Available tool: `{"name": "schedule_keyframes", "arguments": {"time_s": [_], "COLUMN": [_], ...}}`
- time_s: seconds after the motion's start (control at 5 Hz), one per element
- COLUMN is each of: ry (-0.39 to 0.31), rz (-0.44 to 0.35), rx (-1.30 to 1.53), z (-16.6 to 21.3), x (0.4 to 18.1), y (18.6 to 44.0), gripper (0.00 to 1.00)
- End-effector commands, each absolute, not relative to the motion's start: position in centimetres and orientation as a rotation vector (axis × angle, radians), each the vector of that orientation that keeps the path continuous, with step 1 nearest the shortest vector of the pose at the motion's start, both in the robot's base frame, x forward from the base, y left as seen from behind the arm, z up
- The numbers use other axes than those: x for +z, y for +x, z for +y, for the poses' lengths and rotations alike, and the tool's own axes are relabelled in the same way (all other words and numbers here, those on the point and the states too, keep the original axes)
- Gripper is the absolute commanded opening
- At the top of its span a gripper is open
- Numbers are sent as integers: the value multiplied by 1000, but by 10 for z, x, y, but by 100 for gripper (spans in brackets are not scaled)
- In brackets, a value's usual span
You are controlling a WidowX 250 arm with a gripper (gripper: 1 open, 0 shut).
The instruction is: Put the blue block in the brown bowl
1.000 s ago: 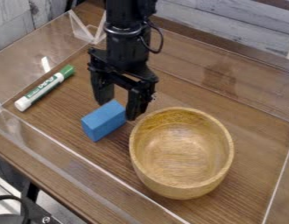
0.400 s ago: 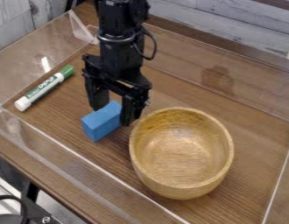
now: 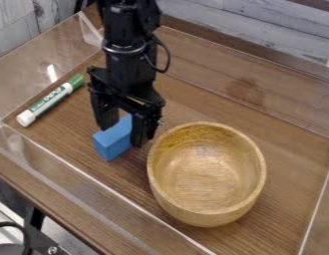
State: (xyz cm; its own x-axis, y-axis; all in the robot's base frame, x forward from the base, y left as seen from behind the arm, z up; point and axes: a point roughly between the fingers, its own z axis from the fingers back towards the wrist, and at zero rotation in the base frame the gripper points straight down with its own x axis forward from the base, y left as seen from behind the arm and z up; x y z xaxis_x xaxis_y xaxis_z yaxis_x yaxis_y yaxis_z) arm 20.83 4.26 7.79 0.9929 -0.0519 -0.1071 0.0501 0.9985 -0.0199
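Observation:
The blue block [image 3: 113,142] lies on the wooden table just left of the brown bowl [image 3: 207,172]. My black gripper [image 3: 124,124] points straight down over the block's far end, its jaws open and straddling that end. The fingers [image 3: 148,125] reach down on either side of the block, and I cannot tell whether they touch it. The bowl is upright and holds nothing.
A green-and-white marker [image 3: 52,98] lies at the left near the table edge. A clear raised rim [image 3: 74,177] runs along the table's front and sides. Bare wood stretches behind and right of the bowl.
The gripper has shifted left and a little lower, from beside the block's right edge to over its far end. The block and bowl have not moved.

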Motion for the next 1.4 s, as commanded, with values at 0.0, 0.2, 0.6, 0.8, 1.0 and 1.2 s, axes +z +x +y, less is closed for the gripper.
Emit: {"name": "schedule_keyframes", "arguments": {"time_s": [0.0,0.2,0.6,0.8,1.0,1.2], "ry": [-12,-19,-37,-44,-46,-47], "rz": [45,39,20,8,0,-7], "rx": [-61,-73,-94,-104,-117,-129], "z": [47,47,48,49,51,53], "x": [87,85,81,79,77,75], "y": [212,210,208,208,209,211], "gripper": [100,100,100,100,100,100]}}
